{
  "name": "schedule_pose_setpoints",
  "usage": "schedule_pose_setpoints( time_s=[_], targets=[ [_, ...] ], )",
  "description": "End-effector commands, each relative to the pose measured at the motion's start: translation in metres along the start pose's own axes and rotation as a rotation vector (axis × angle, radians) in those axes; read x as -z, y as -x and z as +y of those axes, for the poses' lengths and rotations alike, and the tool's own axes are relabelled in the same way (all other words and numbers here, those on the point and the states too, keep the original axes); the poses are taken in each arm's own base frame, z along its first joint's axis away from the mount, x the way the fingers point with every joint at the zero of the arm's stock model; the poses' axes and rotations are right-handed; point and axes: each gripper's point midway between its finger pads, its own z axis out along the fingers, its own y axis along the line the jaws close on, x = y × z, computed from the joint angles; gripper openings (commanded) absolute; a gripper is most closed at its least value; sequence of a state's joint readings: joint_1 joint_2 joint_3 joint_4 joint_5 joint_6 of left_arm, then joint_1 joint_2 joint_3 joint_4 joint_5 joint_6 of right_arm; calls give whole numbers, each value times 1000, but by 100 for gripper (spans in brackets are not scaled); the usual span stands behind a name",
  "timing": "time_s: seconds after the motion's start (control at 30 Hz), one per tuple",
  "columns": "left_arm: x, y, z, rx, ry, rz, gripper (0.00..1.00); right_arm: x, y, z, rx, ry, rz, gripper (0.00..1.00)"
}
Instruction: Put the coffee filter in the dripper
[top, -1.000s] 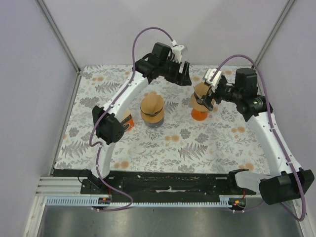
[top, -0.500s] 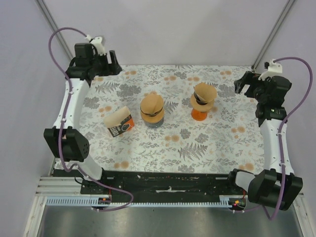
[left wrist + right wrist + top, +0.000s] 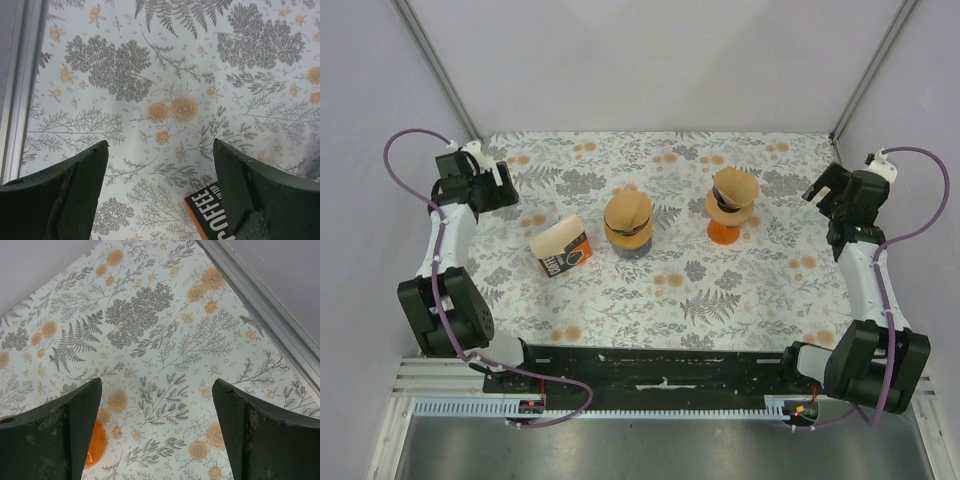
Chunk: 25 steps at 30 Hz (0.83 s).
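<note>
Two drippers stand mid-table, each with a brown paper coffee filter sitting in its top: one on a dark base, one on an orange base. A pack of coffee filters lies on its side to their left; its black and orange corner shows in the left wrist view. My left gripper is open and empty at the table's left edge, also seen in the left wrist view. My right gripper is open and empty at the right edge, also seen in the right wrist view. The orange base shows there.
The floral tablecloth covers the table. Enclosure walls and metal posts stand close on the left and on the right. Both arms are folded back along the side edges.
Both arms have drawn back from the middle of the table to the sides. The left left the back centre; the right left the orange-based dripper. Drippers and pack have not moved.
</note>
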<state>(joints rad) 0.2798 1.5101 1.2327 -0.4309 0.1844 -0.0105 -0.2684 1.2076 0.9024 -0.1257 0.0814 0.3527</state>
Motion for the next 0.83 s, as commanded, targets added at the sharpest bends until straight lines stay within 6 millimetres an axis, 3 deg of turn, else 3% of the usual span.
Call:
schedule_pose_setpoints(
  time_s=[0.0,0.23,0.67,0.8],
  targets=[
    [3,6,5,-60,22,-96,91,-6,5,-7,-42,-38,-49,98],
    [-7,-26,10,-33,31,-50,91,-8,-2,-7,-31,-27,-41,98],
    [-12,-34,11,-21,28,-32,91,-13,-15,-9,-20,-19,-22,98],
    [-14,-37,10,-20,24,-25,91,-11,-7,-10,0,-18,-61,98]
  ],
)
